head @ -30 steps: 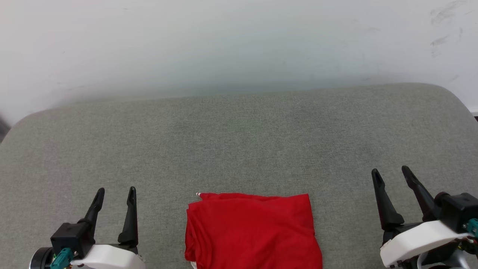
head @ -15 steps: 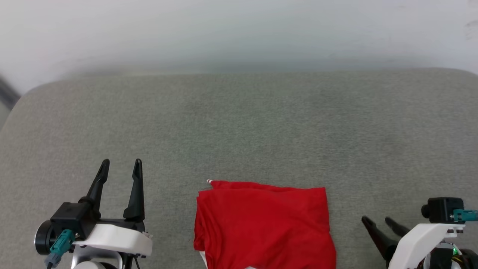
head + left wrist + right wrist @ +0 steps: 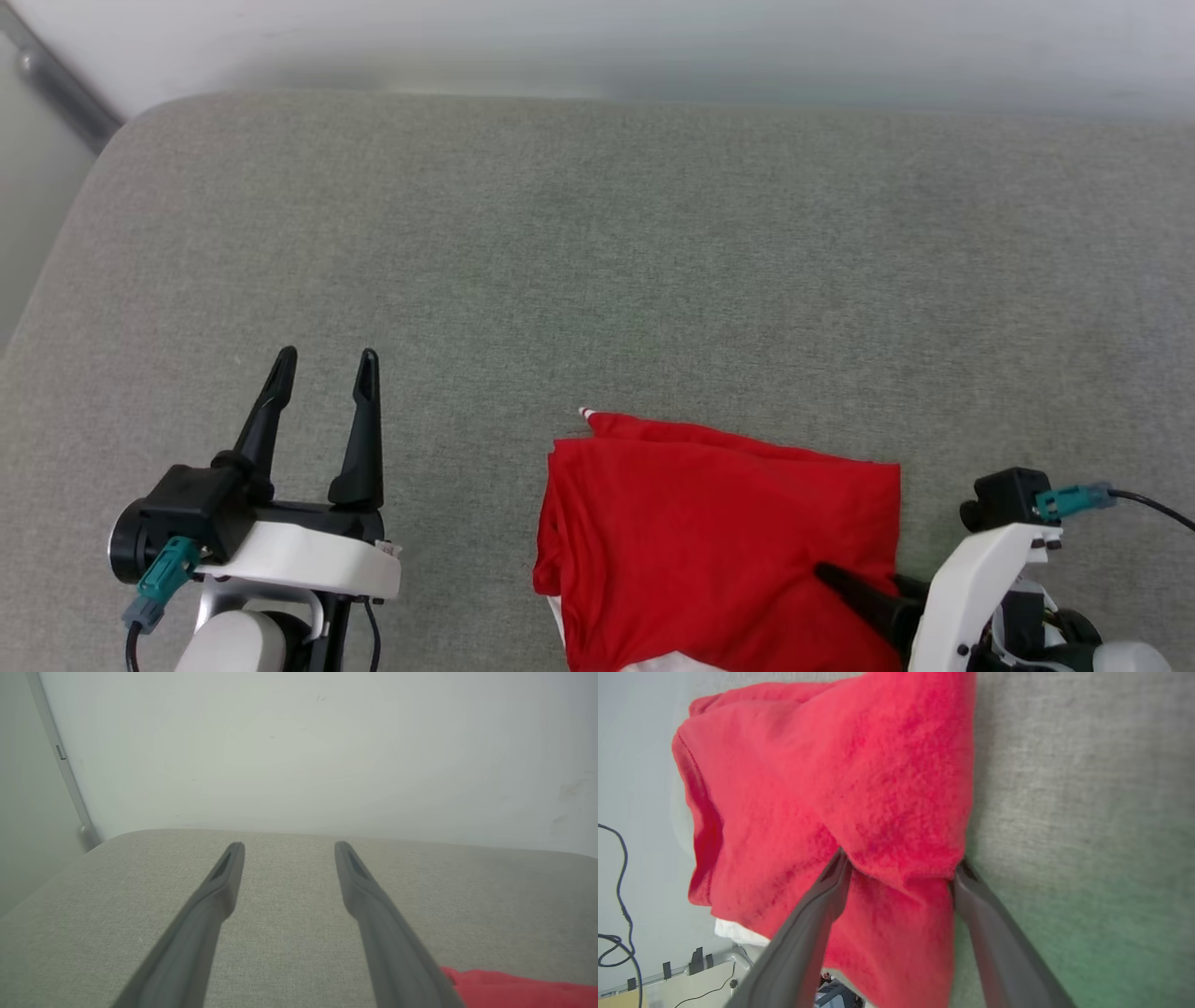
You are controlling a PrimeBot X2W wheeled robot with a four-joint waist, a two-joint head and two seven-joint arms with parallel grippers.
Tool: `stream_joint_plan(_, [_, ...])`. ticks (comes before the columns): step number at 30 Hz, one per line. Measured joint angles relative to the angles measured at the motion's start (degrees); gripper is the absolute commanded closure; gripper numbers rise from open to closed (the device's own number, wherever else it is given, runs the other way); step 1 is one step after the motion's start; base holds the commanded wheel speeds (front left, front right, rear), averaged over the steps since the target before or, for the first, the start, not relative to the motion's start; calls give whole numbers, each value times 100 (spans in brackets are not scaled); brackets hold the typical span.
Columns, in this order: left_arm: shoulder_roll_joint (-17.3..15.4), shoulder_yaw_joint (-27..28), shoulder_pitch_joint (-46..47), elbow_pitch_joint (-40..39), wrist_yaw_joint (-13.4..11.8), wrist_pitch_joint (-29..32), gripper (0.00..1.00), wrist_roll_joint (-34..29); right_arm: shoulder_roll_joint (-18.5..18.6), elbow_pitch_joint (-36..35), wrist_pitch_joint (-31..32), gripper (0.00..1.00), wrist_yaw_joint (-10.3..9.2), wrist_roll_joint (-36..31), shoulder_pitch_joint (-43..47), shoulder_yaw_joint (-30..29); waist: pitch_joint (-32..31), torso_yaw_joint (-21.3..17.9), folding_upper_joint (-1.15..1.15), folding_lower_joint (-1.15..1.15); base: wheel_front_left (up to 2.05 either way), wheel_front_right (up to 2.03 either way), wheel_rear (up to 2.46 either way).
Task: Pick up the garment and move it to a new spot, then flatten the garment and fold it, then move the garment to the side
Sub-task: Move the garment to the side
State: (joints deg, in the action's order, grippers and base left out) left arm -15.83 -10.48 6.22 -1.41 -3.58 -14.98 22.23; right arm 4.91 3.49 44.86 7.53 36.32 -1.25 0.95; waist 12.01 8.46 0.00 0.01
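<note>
The garment (image 3: 709, 532), red and folded into a rough rectangle, lies on the grey cushion (image 3: 597, 261) near its front edge, with a white part showing at its bottom. My right gripper (image 3: 864, 577) is open at the garment's right edge. In the right wrist view the garment (image 3: 831, 774) bunches between the two fingers of this gripper (image 3: 901, 861): one fingertip rests on top of the cloth, the other sits at its edge. My left gripper (image 3: 322, 359) stands open and empty over bare cushion well left of the garment. The left wrist view has this gripper (image 3: 287, 847) with a corner of the garment (image 3: 514, 989) at lower right.
A pale wall (image 3: 653, 37) runs behind the cushion. The cushion's rounded left edge (image 3: 56, 280) drops off beside a grey metal strip (image 3: 56, 84). Cables (image 3: 616, 896) hang beyond the cushion's front edge in the right wrist view.
The head camera has tilted down and shifted. My right gripper has turned and moved left onto the garment's right edge, fingers still wide. The left gripper stays open and has hardly moved.
</note>
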Motion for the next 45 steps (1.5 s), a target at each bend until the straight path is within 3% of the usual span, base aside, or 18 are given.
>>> stream_joint_plan(4, [79, 109, 23, 74, 109, 0, 0, -105, -15, 316, 1, 0, 3, 101, -189, 71, 93, 96, 0, 0, 0, 0, 0])
stream_joint_plan(5, [108, 124, 29, 88, 145, 0, 0, -144, -13, 357, -14, 55, 3, 82, -224, 114, 106, 113, 0, 0, 0, 0, 0])
stream_joint_plan(7, [172, 147, 46, 122, 204, 0, 0, -196, -13, 393, -22, 100, 2, 138, -271, 186, 111, 130, 0, 0, 0, 0, 0])
stream_joint_plan(12, [240, 235, 41, 258, 293, 0, 0, -303, 48, 371, -100, 100, -2, 36, -309, 478, -10, 121, 0, 0, 0, 0, 0])
stream_joint_plan(18, [260, 358, -175, 294, 303, 0, 0, -421, 379, 154, -147, 100, -2, -381, -376, 728, -296, -50, 0, 0, 0, 0, 0])
stream_joint_plan(30, [223, 415, -419, 5, 297, -1, 0, -532, 1048, 319, -59, 100, -2, -1301, -862, 560, -493, -1241, 0, -1, 0, 0, 0])
stream_joint_plan(38, [3, 280, -70, -298, 467, 111, 0, -645, 1244, 932, -537, 100, -2, -1477, -1777, 444, -97, -2202, 0, -1, 0, 0, 0])
stream_joint_plan(45, [-286, -14, 552, -583, 767, 370, 0, -794, 1525, 1710, -1115, 100, -1, -2065, -2649, -242, 774, -2533, 0, 0, 0, 0, 0])
